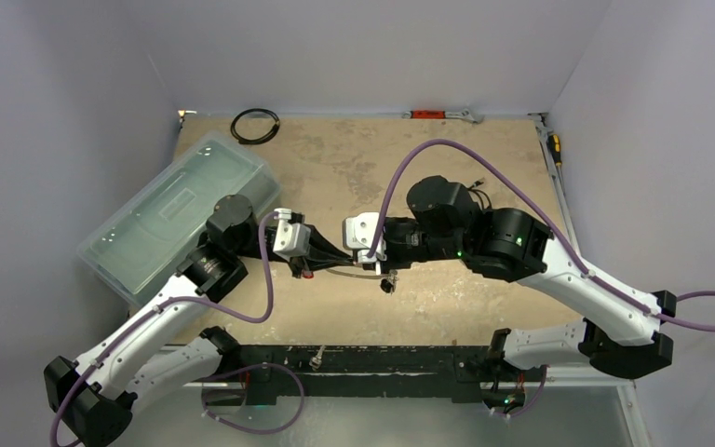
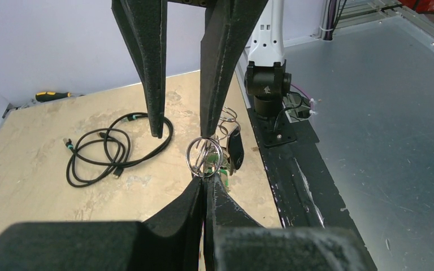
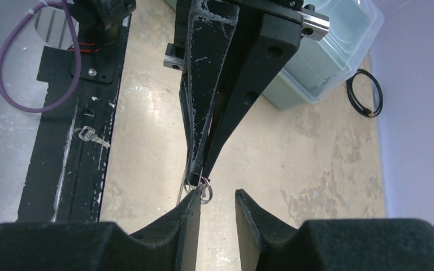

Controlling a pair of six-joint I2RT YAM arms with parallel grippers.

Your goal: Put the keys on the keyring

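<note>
From my remote station, the left arm (image 1: 144,328) and right arm (image 1: 605,296) wore white shells over black joint housings, and each trailed a purple cable (image 1: 265,279). Small green lights (image 1: 459,253) glowed on the right arm. The left gripper (image 3: 201,169) had tapered matte-black fingers (image 3: 254,73), white-scuffed and drilled with round holes, under a silver rail (image 3: 311,21).

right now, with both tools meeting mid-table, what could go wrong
1. The left tool pinches the keyring only at its very fingertips, so a nudge could twist it loose.
2. The right tool is open, and the ring sits at one finger's tip rather than centred between both. Closing may miss it or push it away.
3. A loose key lies on the black base rail at the table's near edge, which is probably an awkward spot to pick from.
</note>
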